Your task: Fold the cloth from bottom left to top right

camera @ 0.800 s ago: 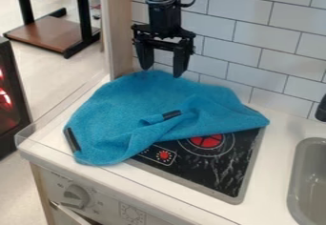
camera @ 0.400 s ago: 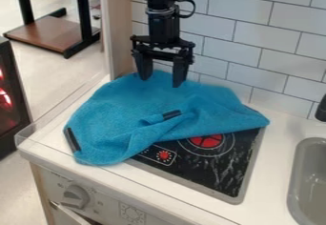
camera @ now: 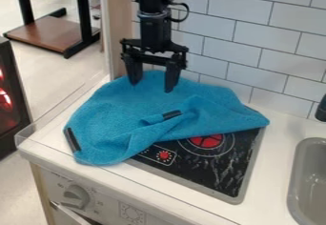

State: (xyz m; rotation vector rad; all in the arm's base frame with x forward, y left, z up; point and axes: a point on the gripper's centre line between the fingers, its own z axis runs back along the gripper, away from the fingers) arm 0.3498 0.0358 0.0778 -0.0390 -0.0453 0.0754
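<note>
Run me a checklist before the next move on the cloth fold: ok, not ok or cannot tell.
1. Gripper open: ok, fingers apart.
2. Gripper at the bottom left of the cloth: not ok, it hangs at the far part, near the wall.
3. Fingertips off the cloth: cannot tell, height unclear.
4. Cloth smooth: not ok, bunched by the middle black strip.
5. Cloth clear of the sink: ok, bare counter between.
</note>
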